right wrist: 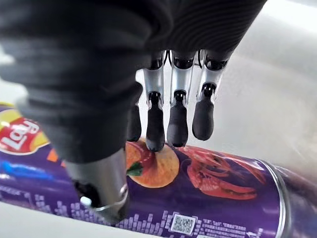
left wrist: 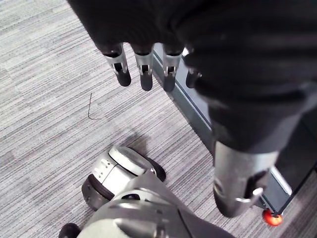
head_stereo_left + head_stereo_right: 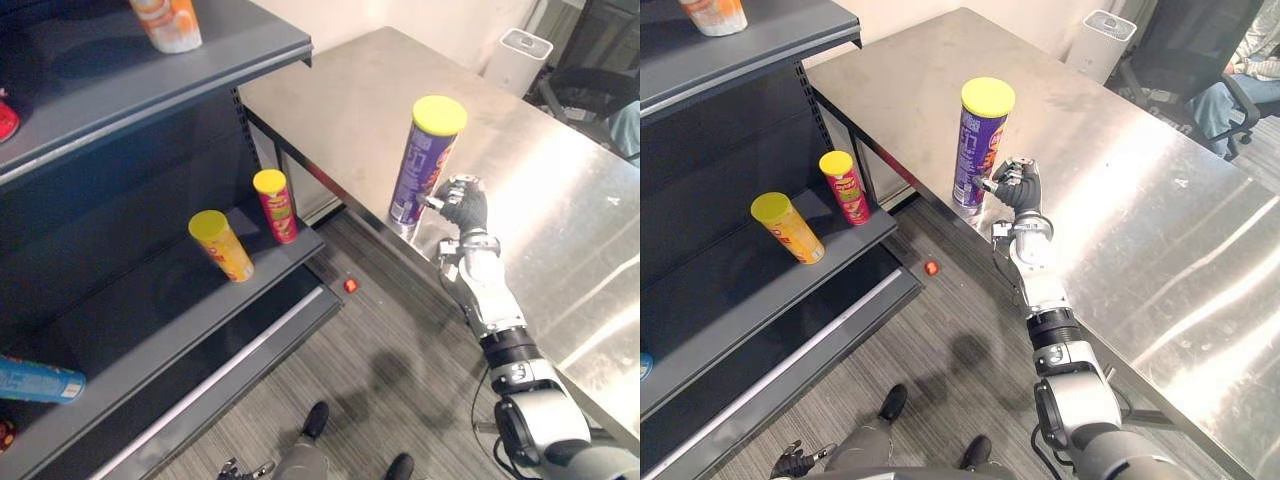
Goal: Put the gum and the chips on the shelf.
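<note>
Silver-grey and almost straight, the right arm comes up from the lower right, across the edge of the steel surface (image 3: 560,200), and ends with the right hand (image 3: 465,205) raised beside the chips can (image 3: 425,165), level with that can's lower half. The dark back of the hand faces away from the can and the palm faces its wall. In the right wrist view the fingers (image 1: 177,124) are curled, side by side, with their dark tips at the purple wall of the chips can. The thumb (image 1: 101,191) stands apart from them, lower along the same wall. The hand is mostly closed, just starting to open; whether the tips press on the can cannot be told. The chips can stands upright under its yellow lid, on the surface and near the edge that faces the shelf (image 3: 200,290). Across the gap from the chips can, on a middle board of the shelf, a red can (image 3: 274,205) stands nearest and a yellow can (image 3: 222,245) leans just past it, both well apart from the hand. Below the chips can a small red thing (image 3: 350,285) lies on the floor (image 3: 380,360) by the foot of the shelf. The left hand (image 2: 143,69) hangs low over that floor, far from the chips can, its fingers loose and holding nothing.
</note>
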Tool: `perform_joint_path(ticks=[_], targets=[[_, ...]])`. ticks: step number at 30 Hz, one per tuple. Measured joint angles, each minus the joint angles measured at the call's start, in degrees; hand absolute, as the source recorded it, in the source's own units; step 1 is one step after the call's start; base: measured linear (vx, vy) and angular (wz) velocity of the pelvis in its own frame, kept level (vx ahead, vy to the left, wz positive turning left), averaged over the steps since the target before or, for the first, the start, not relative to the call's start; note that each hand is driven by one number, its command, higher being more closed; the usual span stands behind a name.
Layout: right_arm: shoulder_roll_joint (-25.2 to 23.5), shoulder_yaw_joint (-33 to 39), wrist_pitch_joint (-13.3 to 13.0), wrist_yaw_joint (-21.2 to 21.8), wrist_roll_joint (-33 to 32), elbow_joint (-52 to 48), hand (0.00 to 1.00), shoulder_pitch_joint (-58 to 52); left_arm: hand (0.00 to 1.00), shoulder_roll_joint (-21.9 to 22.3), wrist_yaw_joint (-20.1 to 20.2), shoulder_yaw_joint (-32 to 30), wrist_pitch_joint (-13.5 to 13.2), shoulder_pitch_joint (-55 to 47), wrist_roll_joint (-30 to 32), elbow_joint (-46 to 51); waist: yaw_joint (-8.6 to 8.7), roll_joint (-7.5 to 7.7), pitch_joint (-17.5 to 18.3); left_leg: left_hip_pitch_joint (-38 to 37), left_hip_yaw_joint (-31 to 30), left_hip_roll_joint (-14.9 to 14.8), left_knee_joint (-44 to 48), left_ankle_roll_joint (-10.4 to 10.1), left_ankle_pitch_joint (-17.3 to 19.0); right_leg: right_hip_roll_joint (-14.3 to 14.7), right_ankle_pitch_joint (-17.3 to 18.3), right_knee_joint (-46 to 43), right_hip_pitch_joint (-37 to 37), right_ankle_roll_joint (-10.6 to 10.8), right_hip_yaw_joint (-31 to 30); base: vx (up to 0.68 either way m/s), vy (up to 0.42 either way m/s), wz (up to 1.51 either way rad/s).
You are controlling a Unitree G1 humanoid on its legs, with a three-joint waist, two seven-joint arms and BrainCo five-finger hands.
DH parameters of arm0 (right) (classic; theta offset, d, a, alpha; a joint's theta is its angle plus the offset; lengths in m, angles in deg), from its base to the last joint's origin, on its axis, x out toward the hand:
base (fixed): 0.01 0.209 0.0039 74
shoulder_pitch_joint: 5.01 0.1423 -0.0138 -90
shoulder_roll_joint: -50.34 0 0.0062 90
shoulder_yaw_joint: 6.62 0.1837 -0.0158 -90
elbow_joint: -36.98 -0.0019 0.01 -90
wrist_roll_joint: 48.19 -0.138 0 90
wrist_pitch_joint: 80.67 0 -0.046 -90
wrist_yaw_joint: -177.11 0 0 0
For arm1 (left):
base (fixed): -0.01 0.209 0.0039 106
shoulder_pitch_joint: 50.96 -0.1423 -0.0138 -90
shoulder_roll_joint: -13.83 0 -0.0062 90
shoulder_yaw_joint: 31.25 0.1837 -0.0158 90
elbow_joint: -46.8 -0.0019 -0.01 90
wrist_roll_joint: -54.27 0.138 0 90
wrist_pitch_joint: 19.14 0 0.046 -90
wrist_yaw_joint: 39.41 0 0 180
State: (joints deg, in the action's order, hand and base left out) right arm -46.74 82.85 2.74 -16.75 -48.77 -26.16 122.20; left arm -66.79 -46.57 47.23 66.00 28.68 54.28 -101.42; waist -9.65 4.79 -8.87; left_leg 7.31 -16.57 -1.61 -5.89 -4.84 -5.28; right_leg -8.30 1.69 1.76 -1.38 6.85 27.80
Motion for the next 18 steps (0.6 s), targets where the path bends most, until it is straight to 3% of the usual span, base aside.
perform_joint_path(ticks=[5,9,14,16,18], targets=[[0.02,0.11,0.07,0.18,0.0,-0.55,0.0,-0.54,0.0,0.02,0.01,-0.01,0.0,0.02,0.0,0.07,0.19,0.0,0.0,-0.37,0.18,-0.05,-0.01,-0.06,0.05,0.02,0.01,0.08,-0.32,0.0,-0.05,0.0,0.0,0.0],[0.1,-0.04,0.12,0.75,-0.03,-12.8,0.0,-8.04,0.0,0.0,0.02,-0.08,-0.01,0.09,0.01,0.0,0.22,0.04,0.01,-0.25,0.2,-0.13,0.01,-0.09,0.14,0.04,0.0,0.08,-0.23,0.0,-0.17,0.0,0.0,0.0],[1.18,0.0,-1.55,6.15,-0.69,-31.37,0.0,-22.64,0.0,-0.12,0.17,-2.19,0.03,-0.36,0.0,-1.15,1.72,1.48,0.99,-0.23,0.97,-0.39,0.02,0.0,0.56,0.17,0.02,0.09,0.24,-0.02,-1.01,0.01,0.001,-0.09],[2.01,0.11,-2.1,8.13,-1.81,-34.6,0.0,-26.89,0.0,-0.39,0.44,-2.51,0.02,-0.61,0.0,-1.14,1.95,2.19,1.49,-0.49,1.82,-0.55,0.03,-0.03,0.83,0.19,0.01,0.08,0.4,-0.02,-1.87,0.01,0.004,-0.2],[1.95,0.08,-2.5,10.09,-2.19,-35.56,0.0,-28.89,0.0,-0.55,0.89,-2.8,0.01,-0.73,0.0,-1.22,3.4,2.54,1.96,-0.56,1.94,-0.61,0.05,-0.04,0.86,0.23,0.01,0.05,0.44,-0.02,-2.08,0.01,0.003,-0.07]])
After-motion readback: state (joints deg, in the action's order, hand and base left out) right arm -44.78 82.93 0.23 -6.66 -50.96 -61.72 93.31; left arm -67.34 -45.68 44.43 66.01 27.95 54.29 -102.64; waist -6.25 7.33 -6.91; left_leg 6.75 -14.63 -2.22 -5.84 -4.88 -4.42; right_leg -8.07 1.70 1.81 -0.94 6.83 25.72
